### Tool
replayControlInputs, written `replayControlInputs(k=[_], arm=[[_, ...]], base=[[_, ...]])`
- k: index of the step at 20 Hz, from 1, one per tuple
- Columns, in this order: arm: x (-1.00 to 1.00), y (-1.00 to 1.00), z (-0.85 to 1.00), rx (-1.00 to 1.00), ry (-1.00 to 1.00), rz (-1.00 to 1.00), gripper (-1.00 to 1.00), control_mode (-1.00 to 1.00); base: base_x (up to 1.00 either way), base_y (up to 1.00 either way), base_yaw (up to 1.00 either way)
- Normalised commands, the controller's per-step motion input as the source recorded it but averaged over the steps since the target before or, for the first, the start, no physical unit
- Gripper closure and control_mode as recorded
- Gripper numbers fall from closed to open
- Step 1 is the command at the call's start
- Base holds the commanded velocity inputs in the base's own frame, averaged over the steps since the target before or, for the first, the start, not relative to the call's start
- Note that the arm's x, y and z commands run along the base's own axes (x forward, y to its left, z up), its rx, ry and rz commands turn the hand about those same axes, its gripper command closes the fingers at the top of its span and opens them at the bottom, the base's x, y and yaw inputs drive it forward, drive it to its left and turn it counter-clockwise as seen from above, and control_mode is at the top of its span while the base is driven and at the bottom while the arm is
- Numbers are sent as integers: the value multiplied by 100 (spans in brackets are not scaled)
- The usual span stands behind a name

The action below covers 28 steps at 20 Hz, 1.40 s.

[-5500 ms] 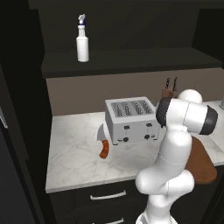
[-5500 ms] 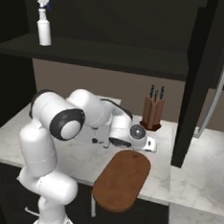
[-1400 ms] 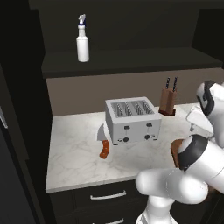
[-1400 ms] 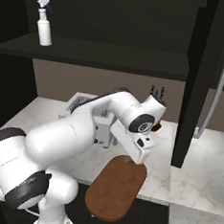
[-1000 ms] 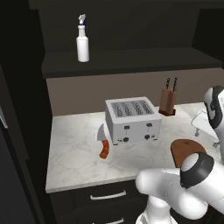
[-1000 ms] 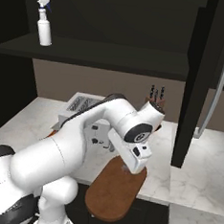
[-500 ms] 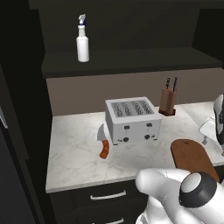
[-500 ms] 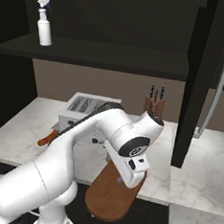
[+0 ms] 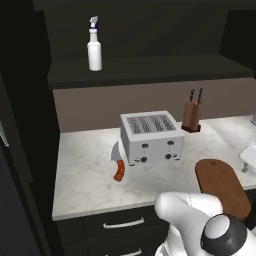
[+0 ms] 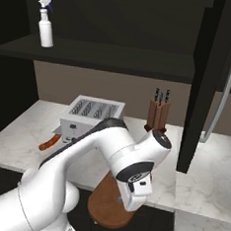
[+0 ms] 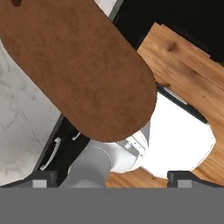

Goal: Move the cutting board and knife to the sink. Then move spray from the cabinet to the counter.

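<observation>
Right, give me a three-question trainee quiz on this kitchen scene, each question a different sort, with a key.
1. True or false: the cutting board lies wholly on the counter.
2. Multiple choice: the knife lies (A) in the sink, (B) on the counter beside the toaster, (C) on the cutting board.
3. Fill in: the spray stands upright on the cabinet's ____.

Key
1. False: one rounded end juts out past the counter's front edge.
2. B
3. shelf
</observation>
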Motion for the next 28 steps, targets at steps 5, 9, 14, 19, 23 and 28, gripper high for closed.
replayControlInputs(k=[5, 9, 14, 19, 23, 28], arm=[[-35, -15, -8, 2, 0, -14, -100, -100], [-37, -8, -13, 0, -7, -10, -100, -100], [-29, -12, -14, 0, -8, -6, -100, -100], [-18, -6, -22, 0, -7, -3, -100, -100], [-3, 0, -30, 0, -8, -1, -100, -100], [0, 0, -29, 2, -8, -2, -100, -100]], base=[[0, 0, 0], [0, 0, 0], [0, 0, 0], [0, 0, 0], [0, 0, 0], [0, 0, 0]])
